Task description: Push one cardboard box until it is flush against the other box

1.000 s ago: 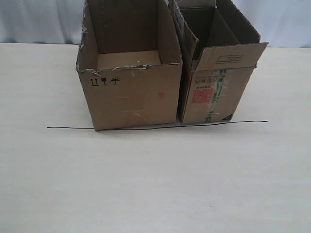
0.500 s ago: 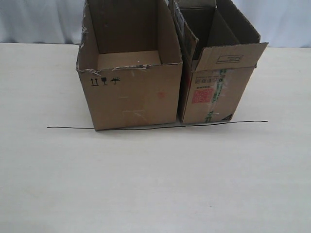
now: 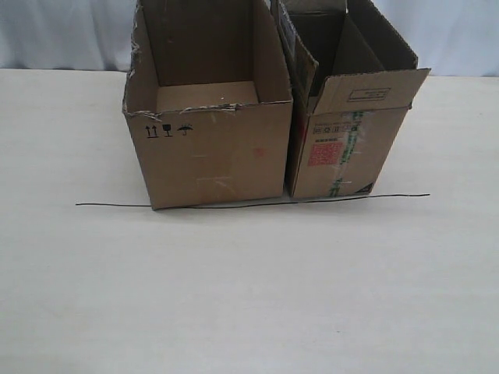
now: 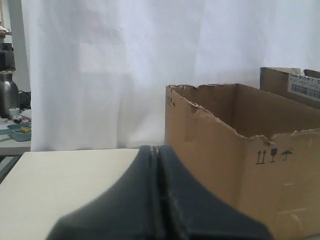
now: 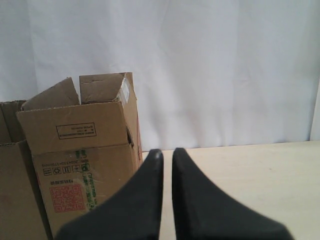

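Note:
The cardboard box [image 3: 210,148], wide with a ragged torn rim and black symbols, stands on the table's far half. The other box [image 3: 347,148], narrower with a red label and green tape, stands right beside it. Only a thin dark slit shows between their walls, and I cannot tell whether they touch. Neither gripper appears in the exterior view. In the left wrist view my left gripper [image 4: 158,148] is shut and empty, apart from the cardboard box [image 4: 215,145]. My right gripper [image 5: 167,152] is shut but for a thin slit, empty, beside the other box [image 5: 80,150].
A thin black line [image 3: 249,202] runs across the table along the front of both boxes. A white curtain [image 3: 62,35] hangs behind the table. A side table with a metal flask [image 4: 7,92] shows off the table's left end.

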Tool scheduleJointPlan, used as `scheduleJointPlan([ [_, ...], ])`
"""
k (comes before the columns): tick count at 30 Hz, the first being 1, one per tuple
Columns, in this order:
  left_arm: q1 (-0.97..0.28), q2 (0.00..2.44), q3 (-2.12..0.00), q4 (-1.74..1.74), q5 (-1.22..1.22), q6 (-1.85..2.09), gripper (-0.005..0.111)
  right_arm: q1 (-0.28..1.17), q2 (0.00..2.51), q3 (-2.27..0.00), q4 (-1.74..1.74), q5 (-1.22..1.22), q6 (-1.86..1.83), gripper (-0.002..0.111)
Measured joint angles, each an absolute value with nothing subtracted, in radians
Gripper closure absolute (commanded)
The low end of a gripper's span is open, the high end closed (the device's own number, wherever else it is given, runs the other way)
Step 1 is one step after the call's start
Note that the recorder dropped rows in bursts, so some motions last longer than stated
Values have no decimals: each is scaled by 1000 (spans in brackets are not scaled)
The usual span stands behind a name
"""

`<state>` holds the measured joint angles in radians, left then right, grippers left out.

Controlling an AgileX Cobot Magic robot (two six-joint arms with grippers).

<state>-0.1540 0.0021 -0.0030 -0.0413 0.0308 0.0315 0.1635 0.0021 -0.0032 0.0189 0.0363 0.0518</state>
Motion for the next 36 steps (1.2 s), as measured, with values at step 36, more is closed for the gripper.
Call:
scheduleJointPlan([
  [36, -154, 2, -3, -13, 31, 29, 107, 163, 2, -3, 19, 36, 52, 103],
])
